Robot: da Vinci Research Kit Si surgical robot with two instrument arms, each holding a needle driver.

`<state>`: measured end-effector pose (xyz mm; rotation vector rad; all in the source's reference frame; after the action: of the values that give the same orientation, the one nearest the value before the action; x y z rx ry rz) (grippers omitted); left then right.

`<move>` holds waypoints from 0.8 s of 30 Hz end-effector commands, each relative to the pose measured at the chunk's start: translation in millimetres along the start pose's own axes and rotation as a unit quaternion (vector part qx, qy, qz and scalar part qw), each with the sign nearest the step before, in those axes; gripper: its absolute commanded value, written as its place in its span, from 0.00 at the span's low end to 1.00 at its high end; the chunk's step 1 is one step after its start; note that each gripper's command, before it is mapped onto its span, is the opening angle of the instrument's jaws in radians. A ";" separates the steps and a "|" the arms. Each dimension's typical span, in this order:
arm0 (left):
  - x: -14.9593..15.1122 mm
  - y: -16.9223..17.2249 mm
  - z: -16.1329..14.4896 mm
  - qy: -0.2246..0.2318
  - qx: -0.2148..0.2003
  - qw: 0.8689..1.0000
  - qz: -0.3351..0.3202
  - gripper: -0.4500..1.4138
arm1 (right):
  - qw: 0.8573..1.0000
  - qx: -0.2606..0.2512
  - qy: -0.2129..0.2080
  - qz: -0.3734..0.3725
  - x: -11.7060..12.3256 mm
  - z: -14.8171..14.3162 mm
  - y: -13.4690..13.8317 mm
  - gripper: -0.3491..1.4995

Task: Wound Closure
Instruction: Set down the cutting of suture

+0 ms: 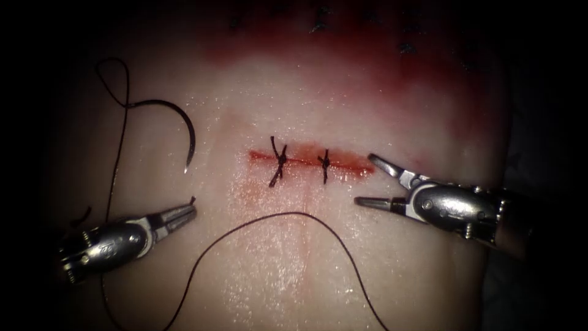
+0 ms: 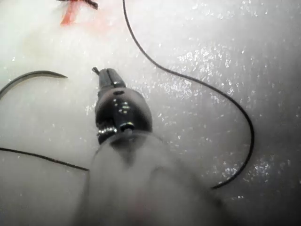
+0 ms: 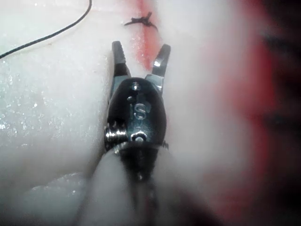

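The cut runs across the tissue with two knotted stitches over it. The curved needle lies free on the tissue left of the cut, held by neither tool and not in the tissue; it also appears beside my left tool as needle. My left tool rests below the needle, jaws shut with a short dark stub of thread at the tip. My right tool stands open at the cut's right end, holding nothing; its jaws straddle the red line.
Thread arcs across the tissue below the cut and another length runs down from the needle's tail past the left tool. Red fluid stains the tissue beyond the cut. A small thread scrap lies by the left tool.
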<state>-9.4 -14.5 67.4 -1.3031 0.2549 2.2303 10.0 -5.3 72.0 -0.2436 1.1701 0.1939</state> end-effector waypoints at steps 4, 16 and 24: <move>-2.6 -0.5 1.5 -0.006 0.002 0.999 -0.041 0.38 | 1.000 0.001 -0.001 0.001 -0.2 0.5 -0.1 0.99; -3.7 0.3 -0.5 -0.053 0.001 0.995 -0.082 0.61 | 1.000 0.000 -0.002 0.003 0.3 0.0 -0.1 0.98; -3.1 0.5 -3.6 -0.066 0.004 0.994 -0.091 0.59 | 1.000 0.000 -0.003 0.004 0.3 0.0 0.1 0.98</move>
<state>-5.1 -17.7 67.2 -1.1146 0.0900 2.1492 9.6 -5.4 71.1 -0.2390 1.1647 0.2034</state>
